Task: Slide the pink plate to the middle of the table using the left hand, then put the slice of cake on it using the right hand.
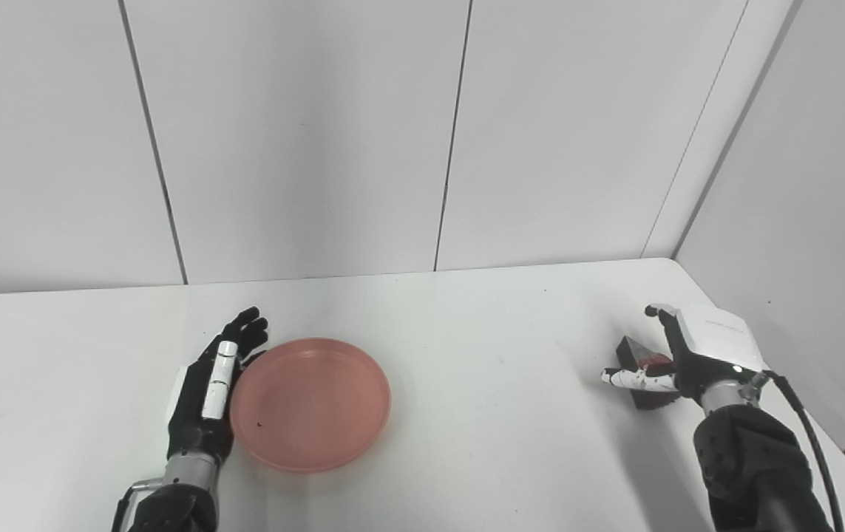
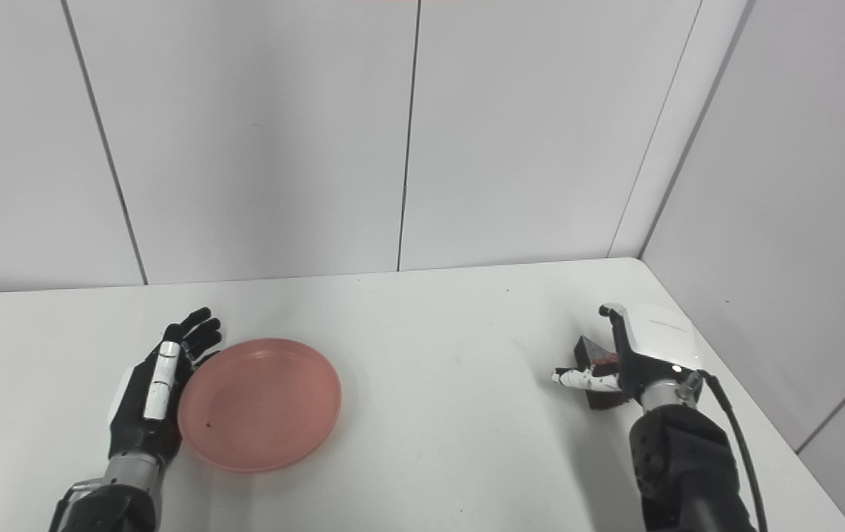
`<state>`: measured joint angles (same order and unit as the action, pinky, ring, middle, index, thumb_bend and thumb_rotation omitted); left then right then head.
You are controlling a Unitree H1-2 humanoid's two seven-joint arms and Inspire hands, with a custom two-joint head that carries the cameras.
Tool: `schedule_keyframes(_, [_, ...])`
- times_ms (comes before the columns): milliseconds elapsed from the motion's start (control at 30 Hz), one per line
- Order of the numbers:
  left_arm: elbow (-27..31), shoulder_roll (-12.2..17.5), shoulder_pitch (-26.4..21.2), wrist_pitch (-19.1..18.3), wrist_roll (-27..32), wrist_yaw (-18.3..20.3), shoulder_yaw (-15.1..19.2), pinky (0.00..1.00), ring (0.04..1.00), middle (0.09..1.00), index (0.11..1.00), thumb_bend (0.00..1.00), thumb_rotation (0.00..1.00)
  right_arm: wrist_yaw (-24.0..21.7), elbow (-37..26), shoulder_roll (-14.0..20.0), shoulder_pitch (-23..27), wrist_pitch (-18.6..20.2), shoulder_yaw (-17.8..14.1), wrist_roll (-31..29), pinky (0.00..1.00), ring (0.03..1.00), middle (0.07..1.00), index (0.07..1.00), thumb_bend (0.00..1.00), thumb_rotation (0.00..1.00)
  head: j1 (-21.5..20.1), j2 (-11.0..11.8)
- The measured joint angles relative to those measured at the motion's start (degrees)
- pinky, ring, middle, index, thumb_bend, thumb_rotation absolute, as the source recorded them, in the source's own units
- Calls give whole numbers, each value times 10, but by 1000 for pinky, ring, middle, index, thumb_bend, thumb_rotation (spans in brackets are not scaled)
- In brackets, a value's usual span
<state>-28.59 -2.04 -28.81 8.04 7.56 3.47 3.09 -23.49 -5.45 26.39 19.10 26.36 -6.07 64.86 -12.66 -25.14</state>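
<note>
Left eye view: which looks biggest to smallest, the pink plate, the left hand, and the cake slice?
1. Pink plate, clearly largest.
2. Left hand.
3. Cake slice, smallest, though the right hand hides part of it.

Plate (image 1: 310, 403) left on table (image 1: 481, 332), cake slice (image 1: 640, 362) far right.

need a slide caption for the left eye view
Left hand open against the pink plate's left rim; right hand at the cake slice near the table's right edge.
</note>
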Motion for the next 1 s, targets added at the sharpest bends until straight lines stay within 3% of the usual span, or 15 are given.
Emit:
schedule_keyframes(300, [-4,1,-3,1,0,1,-1,793,849,833,785,718,878,52,65,12,4,0,14,-47,635,785,845,812,975,665,1,-2])
schedule_keyframes(700, [-3,3,-2,1,3,8,-1,793,846,832,785,715,877,100,72,19,0,0,30,-102,657,762,818,794,965,627,3,-4])
schedule_keyframes(833, [-3,5,-2,0,2,9,-1,786,842,831,784,711,886,125,75,25,-1,-3,31,-122,639,750,812,800,959,622,3,-5])
schedule_keyframes(1000, [-1,7,-2,0,3,10,-1,797,847,837,787,716,873,151,84,35,-2,-8,36,-139,544,693,783,793,950,592,3,-5])
